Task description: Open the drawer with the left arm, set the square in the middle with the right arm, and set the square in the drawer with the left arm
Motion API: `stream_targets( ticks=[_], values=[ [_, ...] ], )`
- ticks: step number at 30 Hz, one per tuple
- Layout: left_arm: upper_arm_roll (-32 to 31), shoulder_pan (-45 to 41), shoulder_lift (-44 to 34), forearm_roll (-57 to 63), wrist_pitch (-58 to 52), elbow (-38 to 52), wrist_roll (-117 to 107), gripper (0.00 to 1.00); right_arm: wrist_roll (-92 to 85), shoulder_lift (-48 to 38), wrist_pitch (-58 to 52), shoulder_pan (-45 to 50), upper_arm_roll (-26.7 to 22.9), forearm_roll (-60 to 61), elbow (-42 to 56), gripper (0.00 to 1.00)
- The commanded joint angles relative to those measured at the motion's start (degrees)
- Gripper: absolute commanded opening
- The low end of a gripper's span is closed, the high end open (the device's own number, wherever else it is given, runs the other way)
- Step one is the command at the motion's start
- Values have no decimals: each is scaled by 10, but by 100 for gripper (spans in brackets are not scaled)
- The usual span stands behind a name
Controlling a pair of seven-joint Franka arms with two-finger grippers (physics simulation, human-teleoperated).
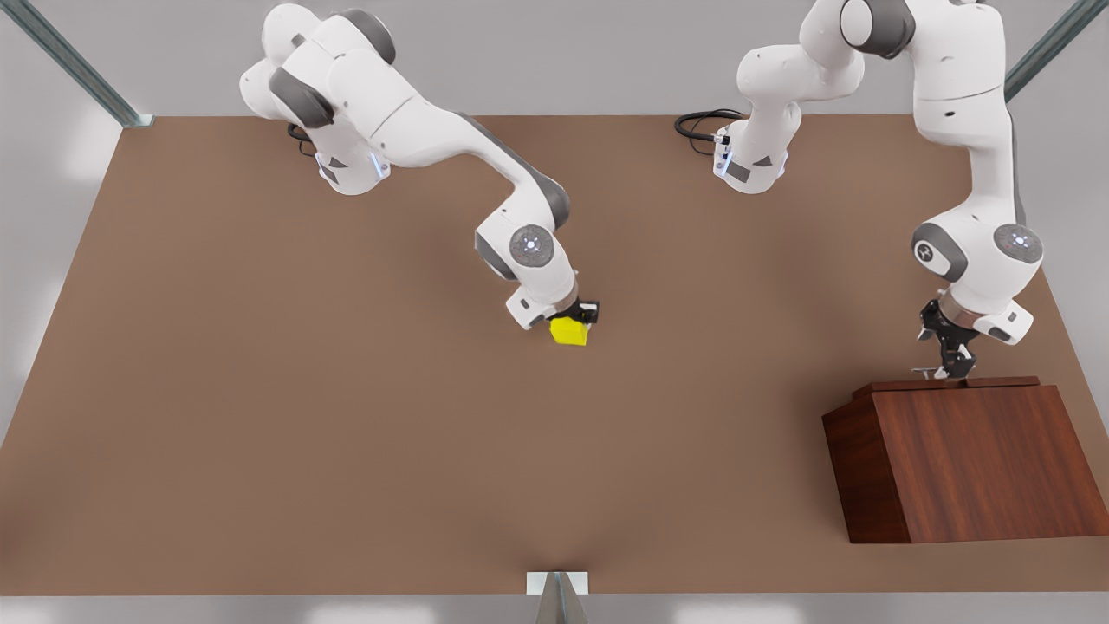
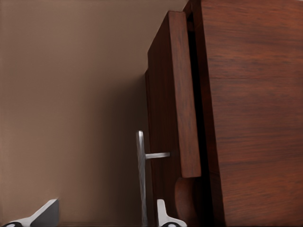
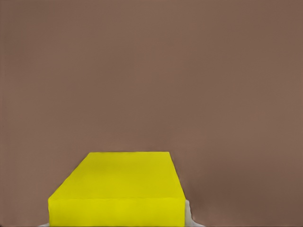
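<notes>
The right gripper (image 1: pixel 575 322) is closed on the yellow square (image 1: pixel 569 331) above the middle of the table (image 1: pixel 260 390), while the left gripper (image 1: pixel 947 368), jaws apart around the handle (image 2: pixel 140 175), is at the drawer (image 2: pixel 173 94), which seems slightly open, inside hidden.

Two white arms (image 1: pixel 416 121) with grey joint caps, black tools, black base cables

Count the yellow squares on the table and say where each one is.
1. The square sits near the middle of the table, at the right claw. The left claw is at the cabinet's drawer handle. The drawer's inside is hidden.
</notes>
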Motion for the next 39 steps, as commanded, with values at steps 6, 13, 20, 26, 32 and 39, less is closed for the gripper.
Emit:
stream_targets(
  ticks=[6, 13, 20, 26, 32, 39],
  values=[
    [1, 1, 1, 2, -5, -4, 3, 100, -39, 168, -35, 148, -53, -72, 215, 62],
    [2, 1, -18, 3, -13, -30, 3, 100, -81, 238, 52, 167, -83, -72, 299, 64],
    [3, 1, -59, 3, -44, -53, 2, 100, -119, 242, 117, 161, -110, -72, 292, 100],
    [10, 6, -52, 7, -37, -53, 7, 100, -118, 205, 104, 167, -123, -67, 262, 100],
    [15, 14, -52, 10, -43, -54, 12, 100, -126, -183, -113, 17, -129, -70, -27, 100],
    [25, 19, -81, 27, -87, -56, 12, 100, -513, -374, -375, -376, -64, -63, -81, 100]
  ],
)
